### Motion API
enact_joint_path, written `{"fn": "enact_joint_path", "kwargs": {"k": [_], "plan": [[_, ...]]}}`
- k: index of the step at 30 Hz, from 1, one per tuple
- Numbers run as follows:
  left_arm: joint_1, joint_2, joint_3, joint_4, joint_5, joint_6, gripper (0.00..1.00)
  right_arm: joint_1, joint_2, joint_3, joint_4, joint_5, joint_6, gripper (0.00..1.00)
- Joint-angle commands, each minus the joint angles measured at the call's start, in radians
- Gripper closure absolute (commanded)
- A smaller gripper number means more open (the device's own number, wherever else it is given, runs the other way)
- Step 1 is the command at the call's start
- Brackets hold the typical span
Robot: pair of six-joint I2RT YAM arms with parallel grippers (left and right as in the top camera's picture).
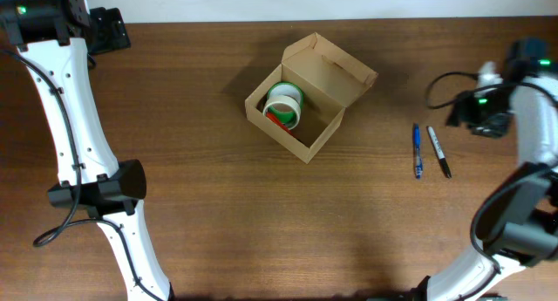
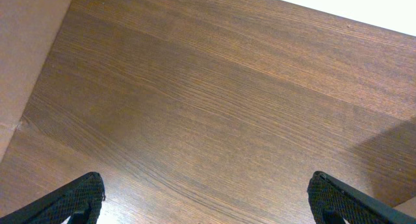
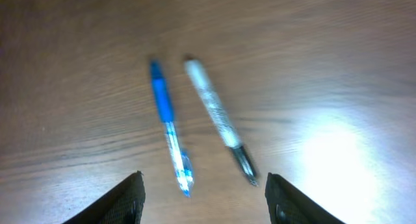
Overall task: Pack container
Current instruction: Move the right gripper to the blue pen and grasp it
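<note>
The tan cardboard box [image 1: 324,92] stands open at the table's middle back, flap lid raised at its far right. A white tape roll with green and red [image 1: 283,105] lies inside it. A blue pen [image 1: 417,150] and a grey-and-black pen [image 1: 438,152] lie side by side to the right of the box. They also show in the right wrist view, the blue pen [image 3: 168,120] left of the grey pen [image 3: 218,120]. My right gripper [image 3: 205,191] is open and empty just above them. My left gripper [image 2: 207,198] is open and empty over bare wood at the far left corner.
The table's back edge meets a white wall [image 1: 349,0]. A black cable [image 1: 440,85] loops by the right arm. The left arm's elbow [image 1: 100,189] sits over the table's left front.
</note>
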Motion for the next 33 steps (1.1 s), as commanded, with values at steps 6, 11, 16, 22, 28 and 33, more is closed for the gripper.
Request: {"fn": "enact_joint_path", "kwargs": {"k": [6, 11, 16, 22, 28, 33], "plan": [[0.005, -0.02, -0.005, 0.0, 0.003, 0.009, 0.0, 0.116, 0.115, -0.017, 0.043, 0.076, -0.014, 0.41], [0.005, -0.02, -0.005, 0.0, 0.003, 0.009, 0.0, 0.127, 0.194, -0.017, 0.04, 0.082, -0.03, 0.47], [0.005, -0.02, -0.005, 0.0, 0.003, 0.009, 0.0, 0.128, 0.245, -0.017, 0.038, 0.084, -0.03, 0.51], [0.005, -0.02, -0.005, 0.0, 0.004, 0.009, 0.0, 0.137, 0.266, -0.04, 0.031, 0.084, -0.03, 0.55], [0.005, -0.02, -0.005, 0.0, 0.003, 0.009, 0.0, 0.148, 0.266, -0.048, 0.032, 0.088, -0.029, 0.94], [0.005, -0.02, -0.005, 0.0, 0.004, 0.009, 0.0, 0.148, 0.266, -0.043, 0.035, 0.098, -0.029, 0.96]]}}
